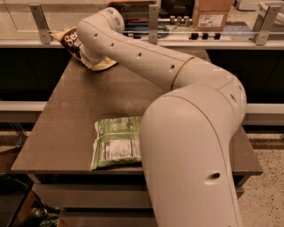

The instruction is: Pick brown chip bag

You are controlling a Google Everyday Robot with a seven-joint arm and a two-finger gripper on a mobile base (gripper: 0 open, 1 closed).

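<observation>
The brown chip bag [70, 41] lies at the far left corner of the table. It has a dark brown panel with white script, and its pale tan edge [101, 64] shows below the arm. My gripper is at the end of the arm, right at this bag, hidden behind the wrist [91, 44]. The wrist covers the middle of the bag.
A flat green bag with a white nutrition label [116, 142] lies near the table's front edge, partly under my arm's big elbow [191, 146]. The dark table [66, 115] has a railed glass counter [204, 37] behind it, with a cardboard box [212, 13] on it.
</observation>
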